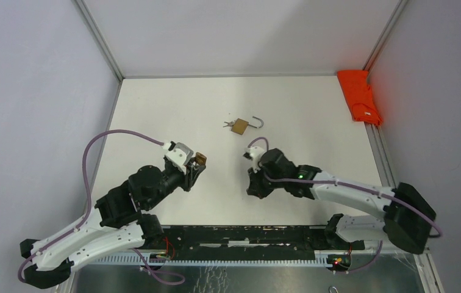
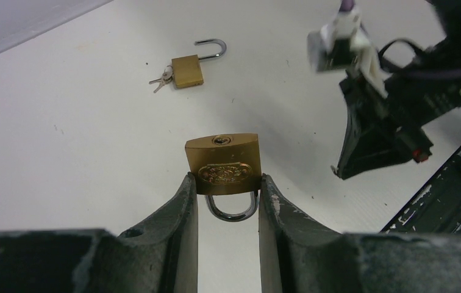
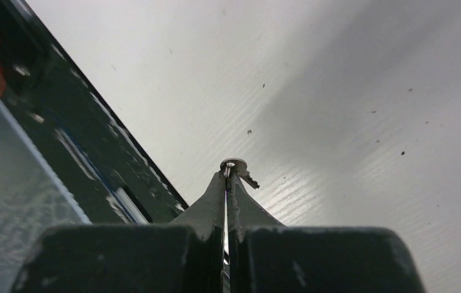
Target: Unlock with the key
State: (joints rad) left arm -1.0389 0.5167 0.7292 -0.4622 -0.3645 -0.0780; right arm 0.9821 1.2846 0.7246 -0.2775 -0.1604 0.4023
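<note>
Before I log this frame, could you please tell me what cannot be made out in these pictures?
- Right wrist view: most of the key, pinched in the shut right gripper.
- Top view: that key entirely, hidden under the right gripper.
- Left wrist view: the embossing on the held padlock, too blurred to read.

A: Top cam?
B: High, behind the bases, looking down at the whole table (image 1: 173,110).
A: Wrists?
B: Left looks forward and to the right, high over the surface. It shares the open padlock (image 2: 187,71) and right gripper (image 2: 339,171) with top. Right sits very close to the tabletop, near-edge rail (image 3: 94,159) along its left.
</note>
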